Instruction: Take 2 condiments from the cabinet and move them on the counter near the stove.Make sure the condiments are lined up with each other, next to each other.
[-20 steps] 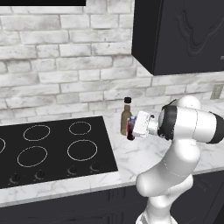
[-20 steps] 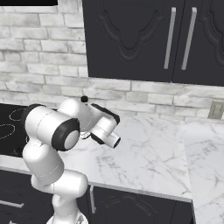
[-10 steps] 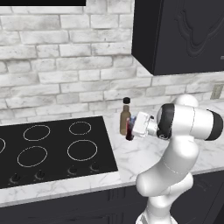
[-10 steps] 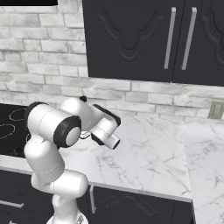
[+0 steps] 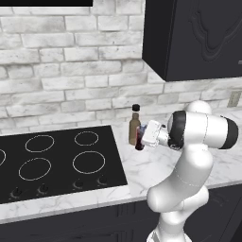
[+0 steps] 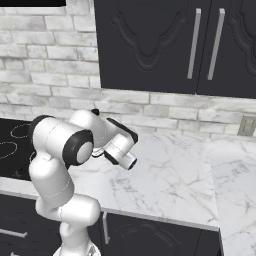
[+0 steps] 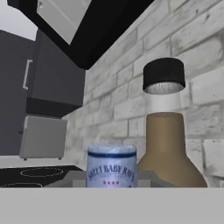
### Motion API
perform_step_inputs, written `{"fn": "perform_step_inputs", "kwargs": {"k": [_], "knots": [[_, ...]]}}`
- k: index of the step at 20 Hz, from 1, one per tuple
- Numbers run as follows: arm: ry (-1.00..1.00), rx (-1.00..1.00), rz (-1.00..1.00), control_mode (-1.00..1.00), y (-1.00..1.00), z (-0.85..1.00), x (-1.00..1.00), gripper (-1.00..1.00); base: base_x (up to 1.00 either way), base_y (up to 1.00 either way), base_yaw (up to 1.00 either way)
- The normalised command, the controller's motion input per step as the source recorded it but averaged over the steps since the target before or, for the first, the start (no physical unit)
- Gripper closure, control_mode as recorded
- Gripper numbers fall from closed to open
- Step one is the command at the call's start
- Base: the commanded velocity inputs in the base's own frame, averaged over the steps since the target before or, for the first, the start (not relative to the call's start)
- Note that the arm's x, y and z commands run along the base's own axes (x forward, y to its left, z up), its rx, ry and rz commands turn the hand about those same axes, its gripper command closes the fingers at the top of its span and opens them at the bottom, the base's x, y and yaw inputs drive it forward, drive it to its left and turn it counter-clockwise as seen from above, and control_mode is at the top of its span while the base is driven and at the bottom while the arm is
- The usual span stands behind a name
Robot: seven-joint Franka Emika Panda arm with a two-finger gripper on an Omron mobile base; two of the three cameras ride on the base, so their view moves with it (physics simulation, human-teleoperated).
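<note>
The amber-brown bottle (image 5: 134,128) with its black cap stands upright on the marble counter (image 5: 156,168), just right of the black stove (image 5: 56,160). Right in front of it is the dark maroon bottle (image 5: 139,142), touching or nearly touching it. My gripper (image 5: 142,140) is shut on the maroon bottle from the right. In the hand view its pale blue cap (image 7: 111,168) sits between my fingers, and the amber bottle (image 7: 168,151) rises close behind on the right. The black cabinet (image 6: 150,45) hangs above with its doors closed. I cannot tell whether the maroon bottle rests on the counter.
A brick wall (image 5: 71,80) backs the counter, with an outlet (image 6: 245,126) to the right. Bare marble (image 6: 170,175) stretches right of the arm. The stove's knobs (image 5: 42,188) line its front edge. A grey box (image 7: 43,137) stands far off beyond the stove.
The hand with the maroon bottle has edged very slightly toward the amber bottle. The amber bottle has shifted slightly toward the stove.
</note>
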Motion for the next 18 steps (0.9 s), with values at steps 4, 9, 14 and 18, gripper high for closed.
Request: {"fn": "perform_step_inputs", "kwargs": {"k": [4,9,14,18], "knots": [[0.0,0.0,-0.01,-1.0,0.0,-0.04,0.0,-1.0,0.0,0.0,0.0],[0.0,0.0,0.0,-1.0,0.0,0.0,-0.01,-1.0,0.0,0.0,0.0],[-0.02,0.0,-0.04,-1.0,0.0,0.03,-0.21,-1.0,0.0,0.0,0.0],[-0.1,0.0,-0.06,-1.0,-0.01,0.16,-0.41,-1.0,0.0,0.0,0.0]]}}
